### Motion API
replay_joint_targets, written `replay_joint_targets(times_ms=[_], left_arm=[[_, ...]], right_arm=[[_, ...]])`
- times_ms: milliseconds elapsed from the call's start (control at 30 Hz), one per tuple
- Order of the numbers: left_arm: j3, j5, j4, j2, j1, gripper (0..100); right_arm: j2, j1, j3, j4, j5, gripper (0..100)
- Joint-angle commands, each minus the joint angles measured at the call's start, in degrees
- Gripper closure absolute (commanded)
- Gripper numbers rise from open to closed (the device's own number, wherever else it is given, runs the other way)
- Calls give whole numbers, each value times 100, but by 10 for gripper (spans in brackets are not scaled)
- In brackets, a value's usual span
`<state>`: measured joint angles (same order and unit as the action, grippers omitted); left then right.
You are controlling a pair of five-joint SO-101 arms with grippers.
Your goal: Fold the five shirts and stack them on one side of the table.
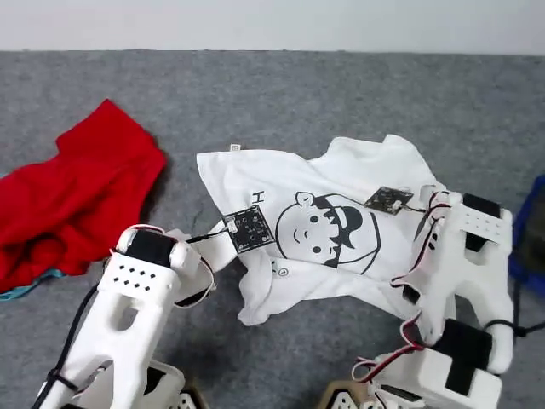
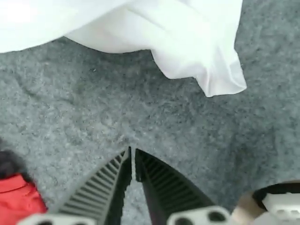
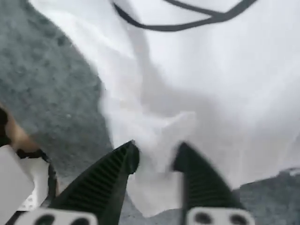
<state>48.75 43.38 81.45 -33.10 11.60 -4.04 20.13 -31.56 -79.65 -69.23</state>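
White shirt (image 1: 294, 183): your right gripper (image 3: 158, 154) has its jaws apart, straddling a soft ridge of cloth near the shirt's edge. The left gripper (image 2: 132, 152) has its jaws nearly together over bare grey table (image 2: 93, 108), near a loose corner. The shirt's crumpled, print up, centre of the high view. It looks light and floppy, so I'd pinch edge corners, not the middle. Red shirt (image 1: 85, 187) lies at the left.
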Motion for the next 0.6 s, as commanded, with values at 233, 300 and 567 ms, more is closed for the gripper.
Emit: replay_joint_targets(times_ms=[233, 300, 567], left_arm=[[980, -18, -545, -79, 2004, 985], [1305, -167, -993, -79, 2224, 985], [1402, -967, -2734, -79, 1705, 913]], right_arm=[[-699, 127, 185, 31, 202, 978], [-1077, 268, 185, -75, 220, 983], [-2229, 505, 158, -268, 220, 988]])
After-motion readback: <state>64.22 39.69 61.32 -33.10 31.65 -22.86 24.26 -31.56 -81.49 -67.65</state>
